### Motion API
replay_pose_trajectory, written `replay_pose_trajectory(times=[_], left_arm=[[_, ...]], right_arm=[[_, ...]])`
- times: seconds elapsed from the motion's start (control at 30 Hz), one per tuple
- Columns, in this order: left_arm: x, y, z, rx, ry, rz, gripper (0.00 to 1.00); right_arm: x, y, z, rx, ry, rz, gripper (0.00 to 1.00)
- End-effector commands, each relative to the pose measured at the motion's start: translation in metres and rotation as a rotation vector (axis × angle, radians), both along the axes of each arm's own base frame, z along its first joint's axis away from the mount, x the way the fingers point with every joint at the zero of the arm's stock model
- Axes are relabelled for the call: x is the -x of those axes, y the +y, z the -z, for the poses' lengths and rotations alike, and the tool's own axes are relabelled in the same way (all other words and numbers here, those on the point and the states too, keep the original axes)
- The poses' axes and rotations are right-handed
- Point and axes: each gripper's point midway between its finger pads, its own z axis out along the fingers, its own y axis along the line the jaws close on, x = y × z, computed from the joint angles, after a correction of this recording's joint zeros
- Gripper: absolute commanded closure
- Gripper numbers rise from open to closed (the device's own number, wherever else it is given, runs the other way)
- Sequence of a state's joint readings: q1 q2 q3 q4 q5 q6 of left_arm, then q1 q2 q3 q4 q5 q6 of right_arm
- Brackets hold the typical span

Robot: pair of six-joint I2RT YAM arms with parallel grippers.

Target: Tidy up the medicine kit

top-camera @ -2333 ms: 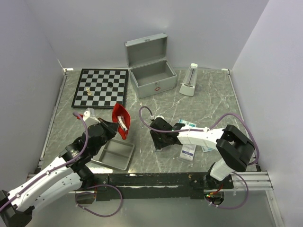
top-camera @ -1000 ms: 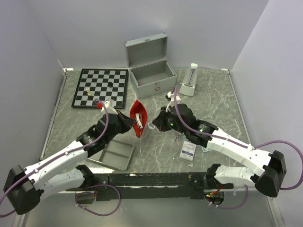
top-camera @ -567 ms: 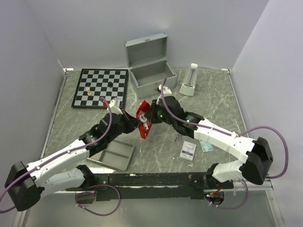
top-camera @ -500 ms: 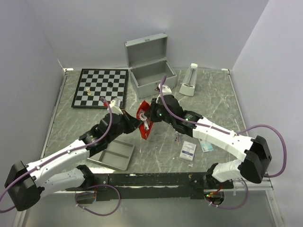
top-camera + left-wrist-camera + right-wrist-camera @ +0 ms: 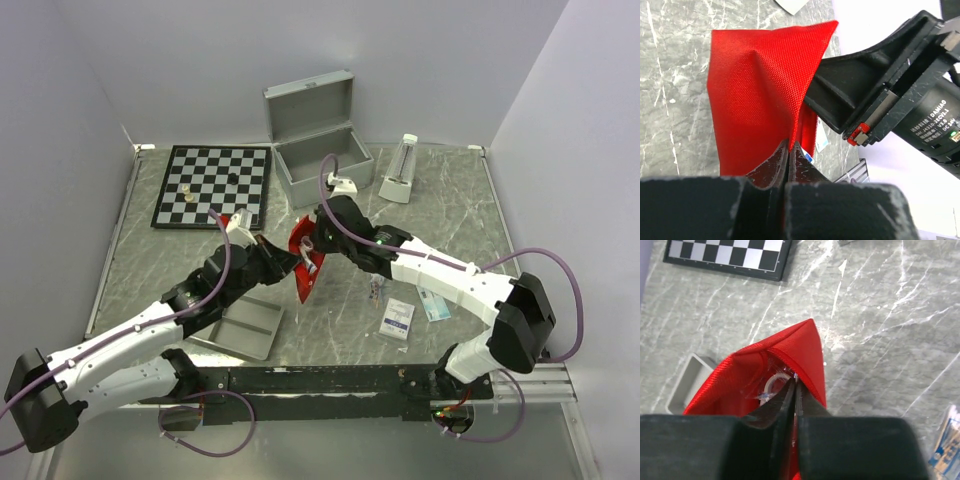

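Medicine kit (image 5: 300, 186) behind jaws, left ones pinching pouch (image 5: 308, 275)

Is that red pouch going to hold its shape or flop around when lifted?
Probably floppy: the red pouch creases where the left fingers pinch it. Likely light, since the left fingers hold only a thin edge. Woven fabric should grip well.

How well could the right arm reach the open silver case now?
Probably yes: the case stands open just beyond the right end effector, nothing between, though it holds a small item in the red pouch's mouth.
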State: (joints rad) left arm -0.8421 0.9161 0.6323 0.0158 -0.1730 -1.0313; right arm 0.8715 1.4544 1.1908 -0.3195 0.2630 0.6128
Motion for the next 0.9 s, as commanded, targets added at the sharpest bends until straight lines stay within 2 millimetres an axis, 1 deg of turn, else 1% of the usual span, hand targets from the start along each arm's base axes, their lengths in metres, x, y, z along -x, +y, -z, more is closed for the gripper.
replay_pose_trajectory(times=[0.0,0.03,0.13,0.2,0.3,0.37,0.4,0.47,0.53,0.57,0.63,0.73,0.83,0.87], left_arm=[[0.000,-0.003,-0.020,0.040,-0.062,0.010,0.99],[-0.002,-0.002,-0.019,0.036,-0.058,0.003,0.99],[-0.005,-0.001,-0.015,0.017,-0.045,-0.014,0.99],[-0.006,-0.001,-0.012,0.007,-0.037,-0.021,0.99],[-0.009,0.002,-0.010,-0.006,-0.028,-0.045,0.99],[-0.010,0.005,-0.011,-0.005,-0.030,-0.060,0.99],[-0.010,0.005,-0.013,-0.002,-0.035,-0.060,0.99],[-0.009,0.004,-0.016,0.003,-0.041,-0.055,0.99],[-0.009,0.003,-0.019,0.006,-0.049,-0.043,0.99],[-0.008,0.001,-0.019,0.005,-0.049,-0.033,0.99],[-0.006,-0.002,-0.021,0.011,-0.055,-0.011,0.99],[-0.004,-0.008,-0.021,0.015,-0.062,0.021,0.99],[-0.002,-0.013,-0.020,-0.004,-0.059,0.057,0.99],[0.000,-0.015,-0.020,-0.009,-0.059,0.071,0.99]], right_arm=[[-0.002,-0.001,-0.026,-0.026,-0.078,-0.030,0.81],[0.000,-0.001,-0.031,-0.038,-0.089,-0.040,0.72],[0.009,0.000,-0.047,-0.055,-0.123,-0.065,0.54],[0.014,0.001,-0.056,-0.062,-0.138,-0.078,0.49],[0.024,-0.001,-0.067,-0.082,-0.155,-0.105,0.48],[0.032,-0.003,-0.066,-0.089,-0.152,-0.125,0.52],[0.037,-0.002,-0.062,-0.094,-0.145,-0.146,0.56],[0.046,-0.003,-0.050,-0.088,-0.124,-0.179,0.68],[0.049,-0.005,-0.032,-0.072,-0.100,-0.177,0.86],[0.050,-0.006,-0.026,-0.070,-0.089,-0.173,0.91],[0.050,-0.002,-0.023,-0.079,-0.083,-0.187,0.96],[0.049,0.004,-0.028,-0.083,-0.100,-0.206,0.99],[0.043,0.010,-0.022,-0.041,-0.088,-0.219,0.99],[0.041,0.011,-0.017,-0.016,-0.073,-0.219,0.99]])
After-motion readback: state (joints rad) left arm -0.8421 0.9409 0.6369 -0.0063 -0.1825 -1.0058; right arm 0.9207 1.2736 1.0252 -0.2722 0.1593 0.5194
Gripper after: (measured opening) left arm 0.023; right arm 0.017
